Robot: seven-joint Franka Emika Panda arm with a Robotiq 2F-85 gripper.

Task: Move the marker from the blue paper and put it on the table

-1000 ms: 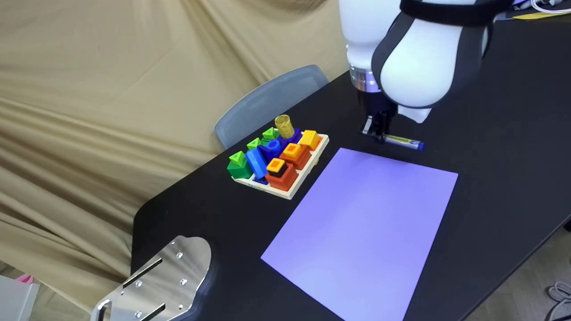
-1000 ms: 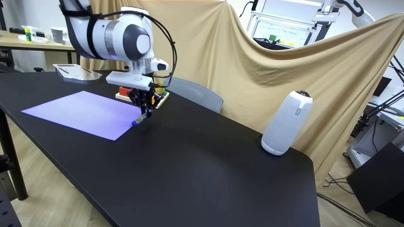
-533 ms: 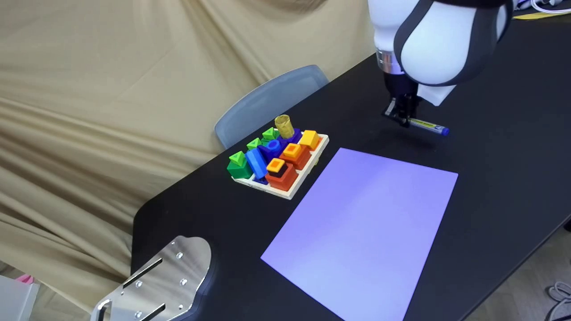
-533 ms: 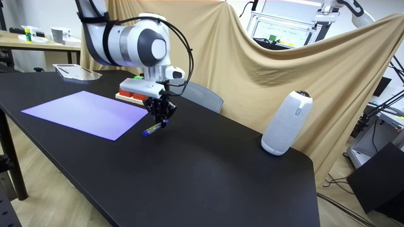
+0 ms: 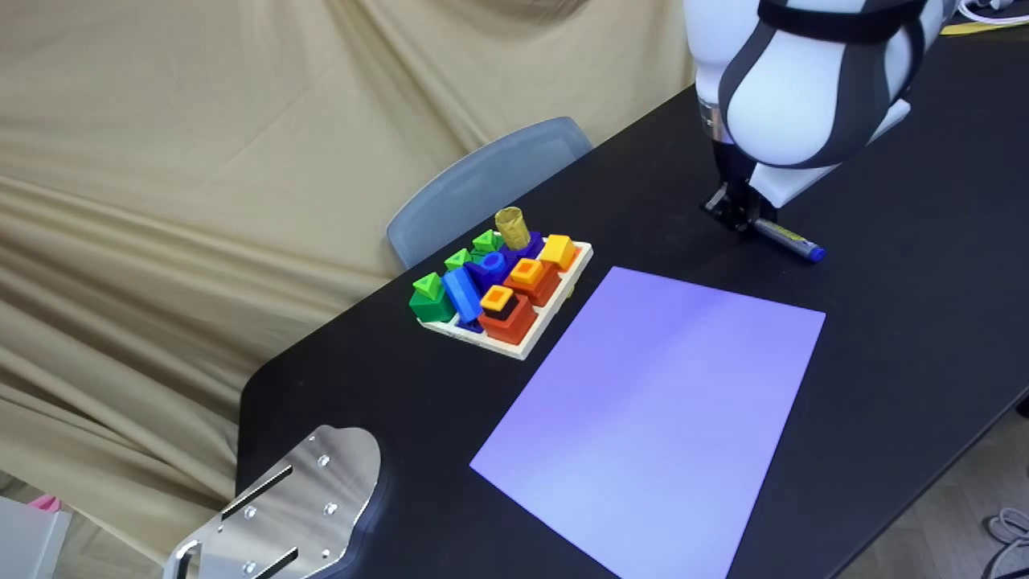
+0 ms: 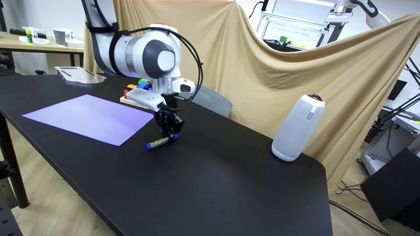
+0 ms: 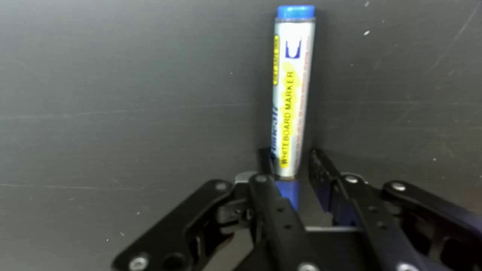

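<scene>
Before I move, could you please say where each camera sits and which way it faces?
An exterior view: raised, facing down at the paper; arm at upper right.
An exterior view: raised, facing across the table to the cloth; arm at upper left.
Wrist view: carried on the arm, facing down at the marker; jaws at the bottom.
Both exterior views share the arm, paper, marker, blocks and cloth.

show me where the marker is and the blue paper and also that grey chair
Marker (image 7: 290, 101): in the wrist view, on the middle of its printed barrel.
Blue paper (image 5: 651, 410): in an exterior view, on the bare middle of the sheet.
Grey chair (image 5: 490, 185): in an exterior view, on its backrest.
</scene>
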